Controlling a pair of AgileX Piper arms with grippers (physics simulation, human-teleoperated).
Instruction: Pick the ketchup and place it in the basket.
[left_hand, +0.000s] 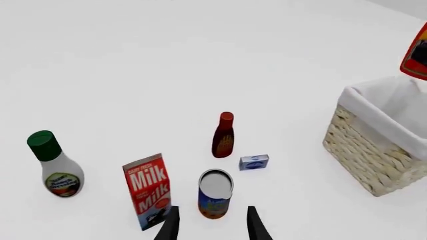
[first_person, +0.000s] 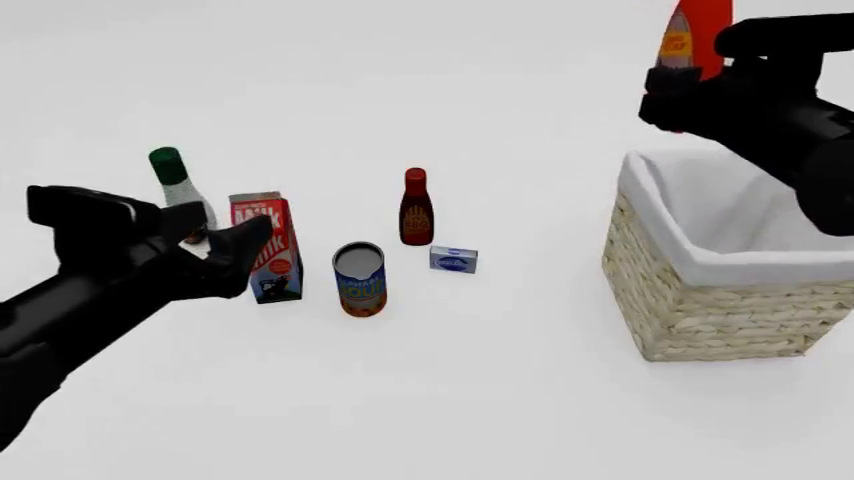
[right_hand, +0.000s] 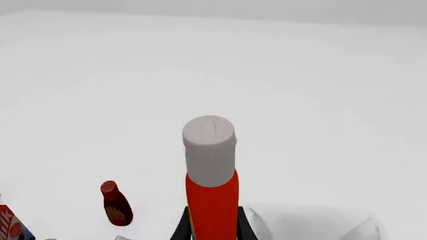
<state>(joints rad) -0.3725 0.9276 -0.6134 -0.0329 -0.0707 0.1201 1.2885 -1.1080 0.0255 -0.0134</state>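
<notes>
My right gripper is shut on the ketchup, a bright red bottle with a yellow label, and holds it in the air above the far left corner of the basket. In the right wrist view the ketchup points away from the camera with its whitish-grey cap foremost. It sits between my right gripper's dark fingers, with the basket's white lining below. The left wrist view catches the ketchup at its edge over the basket. My left gripper is open and empty, high over the table near the milk carton and the can.
Left of the basket stand a milk carton, a white bottle with a green cap, a small dark-red bottle, a blue and orange can and a little blue box. My left gripper hovers beside the carton.
</notes>
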